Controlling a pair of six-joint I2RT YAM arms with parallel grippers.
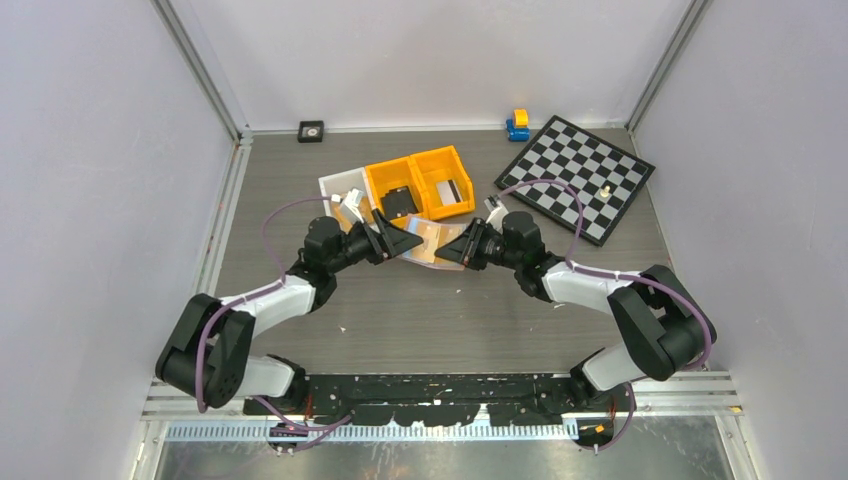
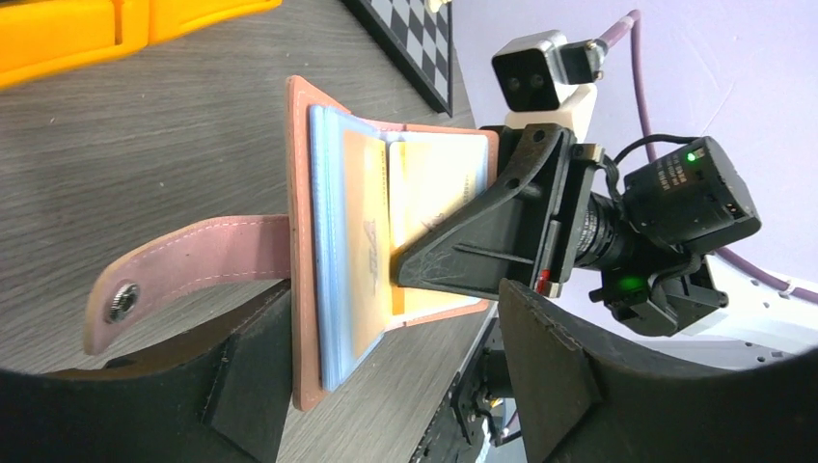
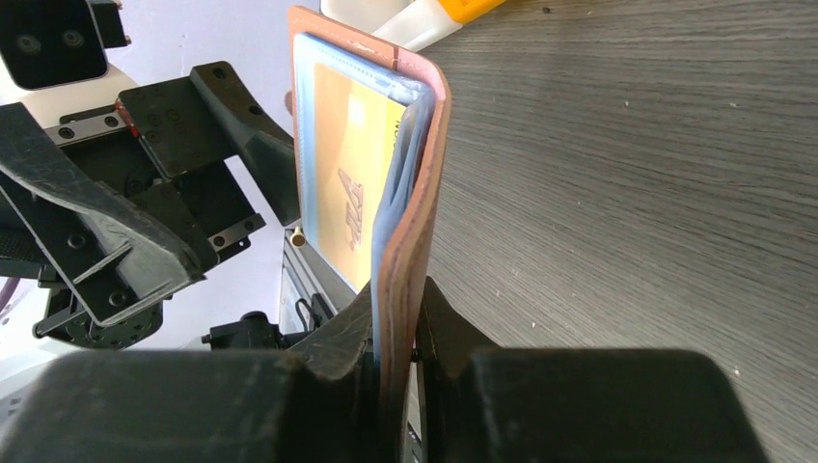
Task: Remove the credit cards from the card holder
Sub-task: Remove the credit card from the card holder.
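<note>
The tan-pink card holder [image 1: 430, 243] is held open on edge above the table between my two grippers. In the left wrist view it [image 2: 301, 241] shows its clear pockets and its snap tab [image 2: 183, 265], which hangs out to the left. Orange-yellow credit cards [image 2: 367, 231] sit inside the pockets; one shows in the right wrist view [image 3: 349, 183]. My right gripper [image 3: 400, 362] is shut on the edge of one flap [image 3: 415, 241]. My left gripper [image 2: 395, 328] is open, its jaws wide apart around the other flap, with one finger [image 2: 241, 376] beside that flap's back.
Two orange bins [image 1: 420, 185] and a white tray [image 1: 343, 190] lie just behind the grippers. A chessboard [image 1: 580, 175] lies at the back right, a blue and yellow toy [image 1: 517, 125] behind it. A small black square item [image 1: 311, 130] sits at the back wall.
</note>
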